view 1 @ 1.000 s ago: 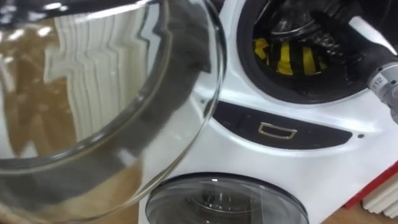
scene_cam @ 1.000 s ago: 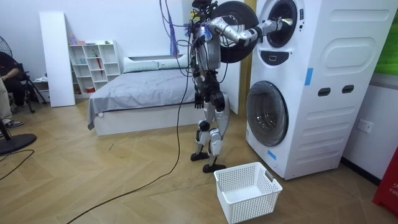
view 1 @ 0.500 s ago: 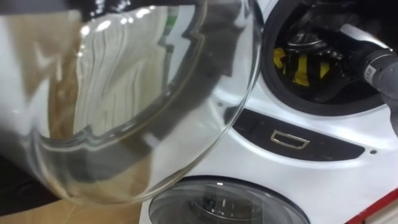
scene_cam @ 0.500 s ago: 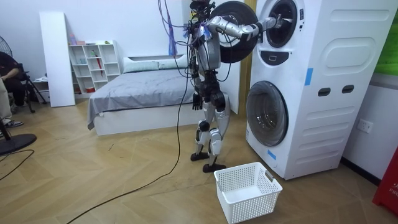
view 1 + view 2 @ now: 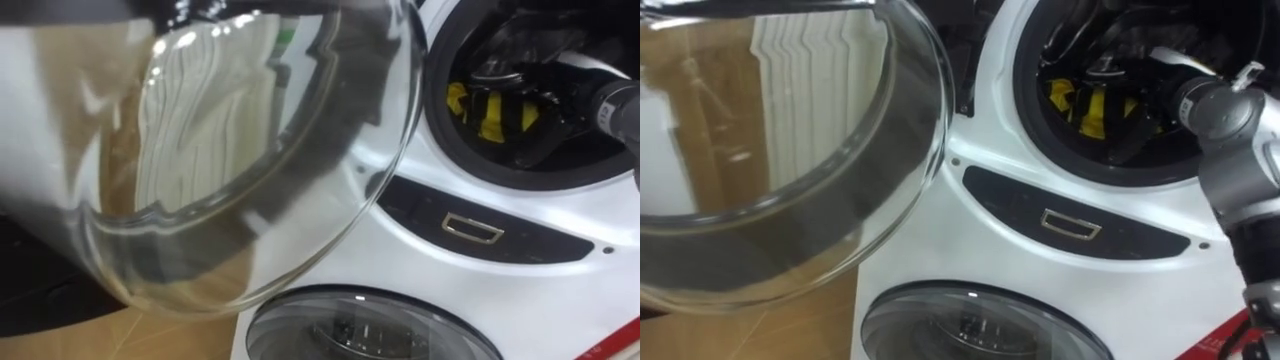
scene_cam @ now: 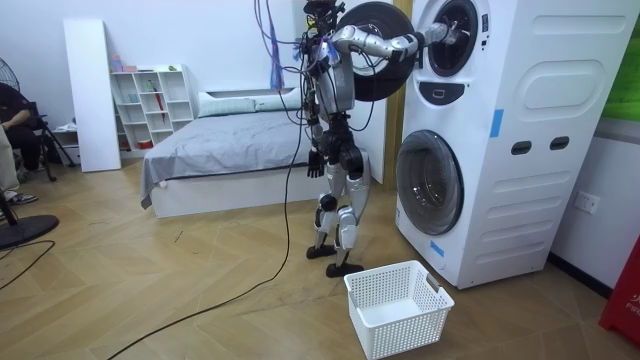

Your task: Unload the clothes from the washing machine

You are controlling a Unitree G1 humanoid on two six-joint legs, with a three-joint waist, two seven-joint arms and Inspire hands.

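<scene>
Clothes [image 5: 488, 110] are my target, and they lie deepest in the picture, so I read from near to far. Closest to the head camera, the open glass door [image 5: 230, 180] covers the upper left of the frame. Below it, at bottom centre, is the lower door [image 5: 370, 335], closed. Past that, right of centre, comes the dark panel [image 5: 480, 230] on the white washing machine [image 6: 520, 130]. Beyond, at upper right, the drum [image 5: 478, 45] holds a yellow-and-black piece. My right hand [image 5: 548, 98] is inside, just beside or on that piece; I cannot tell how its fingers are set. My left hand [image 6: 316, 163] hangs at my side in the room view, too small to read. I judge this the reach-in step, with the grasp unconfirmed. Next I need to close on the piece, draw it out of the drum and keep clear of the glass door. The basket [image 6: 395, 305] waits on the floor [image 6: 200, 290] at lower centre.
</scene>
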